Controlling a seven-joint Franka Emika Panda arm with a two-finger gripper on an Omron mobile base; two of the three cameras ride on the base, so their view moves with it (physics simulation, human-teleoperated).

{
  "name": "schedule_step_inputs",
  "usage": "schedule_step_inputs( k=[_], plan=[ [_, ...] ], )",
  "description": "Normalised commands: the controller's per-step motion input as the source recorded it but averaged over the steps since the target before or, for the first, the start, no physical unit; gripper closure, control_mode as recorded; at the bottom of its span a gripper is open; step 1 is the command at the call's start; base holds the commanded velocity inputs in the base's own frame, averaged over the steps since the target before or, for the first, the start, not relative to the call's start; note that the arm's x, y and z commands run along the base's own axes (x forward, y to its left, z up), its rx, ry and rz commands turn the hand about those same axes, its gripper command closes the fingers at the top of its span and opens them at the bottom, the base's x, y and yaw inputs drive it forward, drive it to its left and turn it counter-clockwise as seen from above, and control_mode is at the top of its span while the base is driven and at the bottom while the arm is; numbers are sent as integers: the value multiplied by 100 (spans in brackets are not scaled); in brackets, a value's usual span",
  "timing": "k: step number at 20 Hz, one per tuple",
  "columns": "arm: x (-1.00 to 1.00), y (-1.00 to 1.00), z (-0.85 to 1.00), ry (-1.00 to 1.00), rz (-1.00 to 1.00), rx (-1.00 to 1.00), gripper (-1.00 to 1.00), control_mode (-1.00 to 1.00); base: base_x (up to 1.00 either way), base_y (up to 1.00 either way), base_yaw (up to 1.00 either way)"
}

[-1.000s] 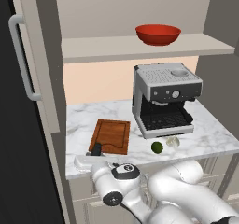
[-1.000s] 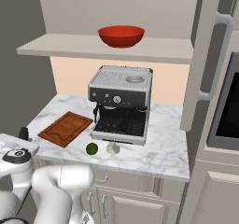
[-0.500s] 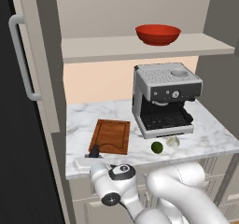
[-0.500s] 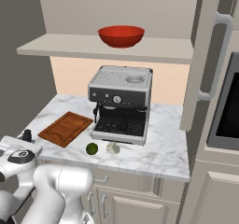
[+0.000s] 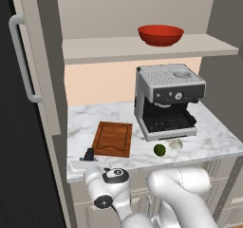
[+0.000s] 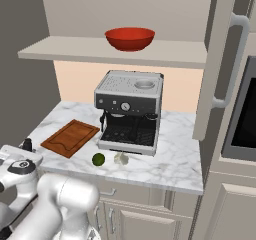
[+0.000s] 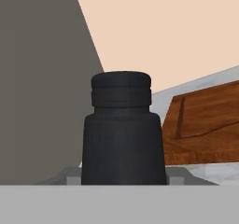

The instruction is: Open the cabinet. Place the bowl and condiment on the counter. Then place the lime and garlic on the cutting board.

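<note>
Low down, hand point(image 5: 88, 156) around condiment point(image 7: 122, 132).

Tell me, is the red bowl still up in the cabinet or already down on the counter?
In the cabinet: the bowl sits on its inner shelf, above the coffee machine.

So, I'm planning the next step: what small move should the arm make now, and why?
Probably open the gripper and back off: the condiment stands upright between its fingers at the counter front corner, beside the cutting board.
</note>
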Motion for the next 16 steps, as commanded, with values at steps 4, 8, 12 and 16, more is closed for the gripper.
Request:
schedule_step_inputs(
  k=[4, 8, 12, 16],
  plan=[
    [37, 19, -43, -4, 0, -1, 100, -100, 0, 0, 0],
    [36, 9, -47, -5, 0, -1, 100, -100, 0, 0, 0],
    [6, 7, -57, -2, 0, -6, 100, -100, 0, 0, 0],
    [-8, 16, -56, 0, 0, -7, 100, -100, 0, 0, 0]
  ],
)
